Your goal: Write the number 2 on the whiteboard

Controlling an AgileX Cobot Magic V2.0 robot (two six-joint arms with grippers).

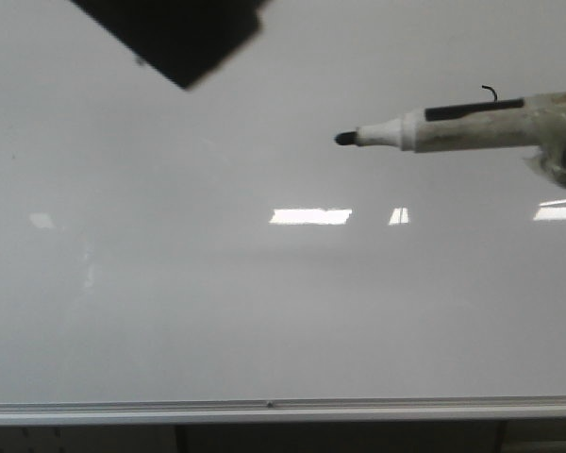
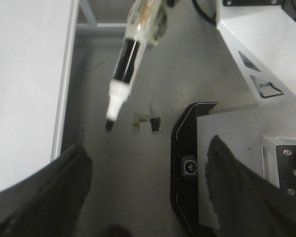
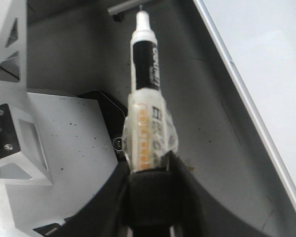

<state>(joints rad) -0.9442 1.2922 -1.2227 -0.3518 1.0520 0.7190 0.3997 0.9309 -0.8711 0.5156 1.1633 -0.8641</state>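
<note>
The whiteboard (image 1: 217, 302) fills the front view, with its silver bottom rail (image 1: 264, 411) low down. A white marker (image 1: 453, 127) with a black label and black tip comes in from the right and points left, in front of the board. A thin black curved stroke (image 1: 491, 92) shows just above the marker; anything below it is hidden, so I cannot tell if it is the number 2. My right gripper (image 3: 149, 165) is shut on the marker's taped barrel (image 3: 147, 133). My left gripper (image 2: 148, 145) is open and empty, with the marker (image 2: 126, 64) ahead of it.
A dark blurred shape (image 1: 179, 38) hangs at the top left of the front view. Bright light reflections (image 1: 309, 216) lie on the board. The wrist views show grey floor (image 2: 138, 187), a black camera base (image 2: 187, 168) and white frame parts (image 3: 49, 143).
</note>
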